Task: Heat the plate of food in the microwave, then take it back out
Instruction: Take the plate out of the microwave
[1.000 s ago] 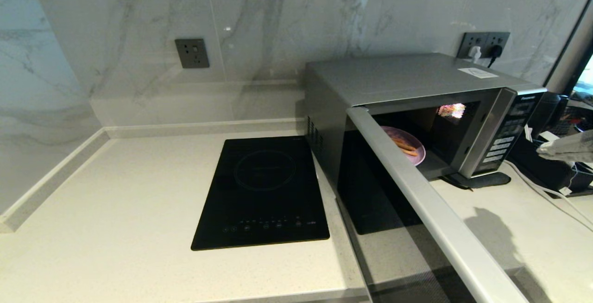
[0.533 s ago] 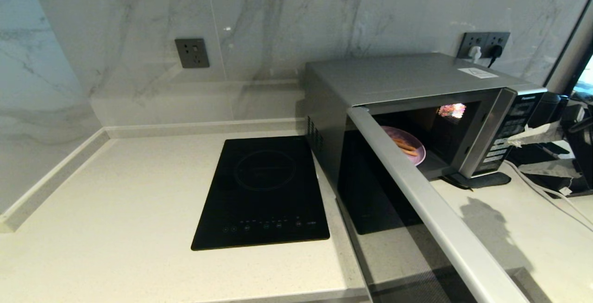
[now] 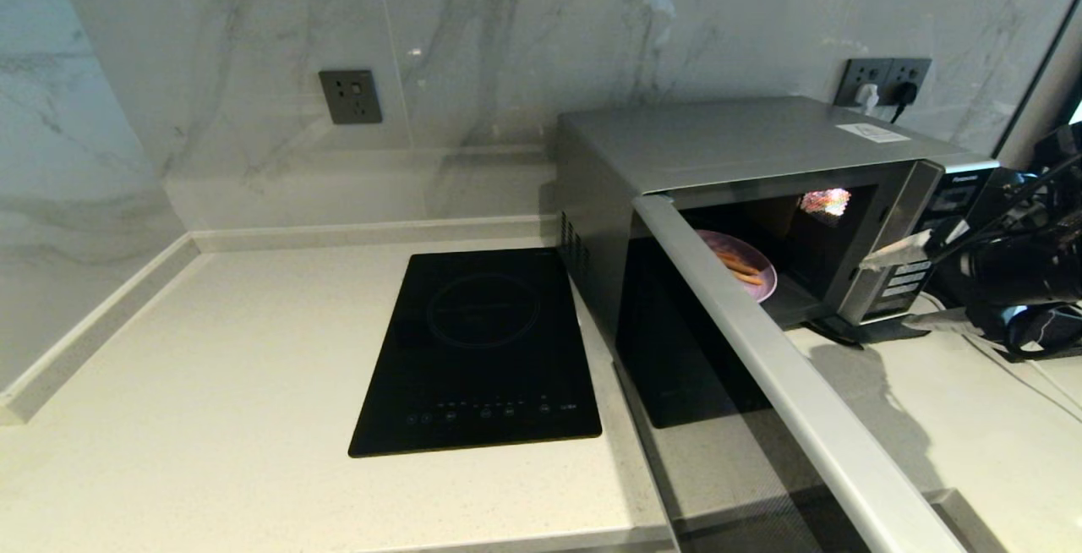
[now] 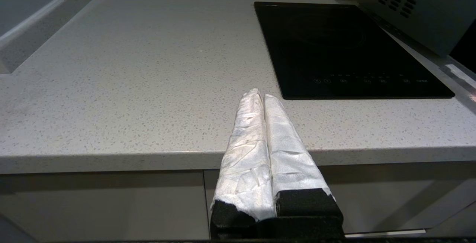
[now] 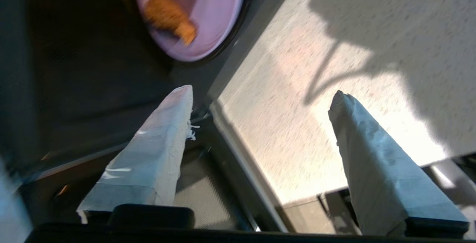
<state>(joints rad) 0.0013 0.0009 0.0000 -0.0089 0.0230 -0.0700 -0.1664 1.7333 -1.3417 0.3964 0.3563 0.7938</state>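
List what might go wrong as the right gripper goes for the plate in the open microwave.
1. The right gripper is open just outside the microwave by its button panel; coming in at this angle, it could hit the front frame.
2. The open door juts toward the robot and narrows the approach, so the arm could bump it.
3. The plate of food is shallow, so a tilted grip could spill the fries.

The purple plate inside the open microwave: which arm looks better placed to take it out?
Probably the right. The right gripper is open by the microwave opening, facing the plate; the left gripper is shut, off at the counter's edge.
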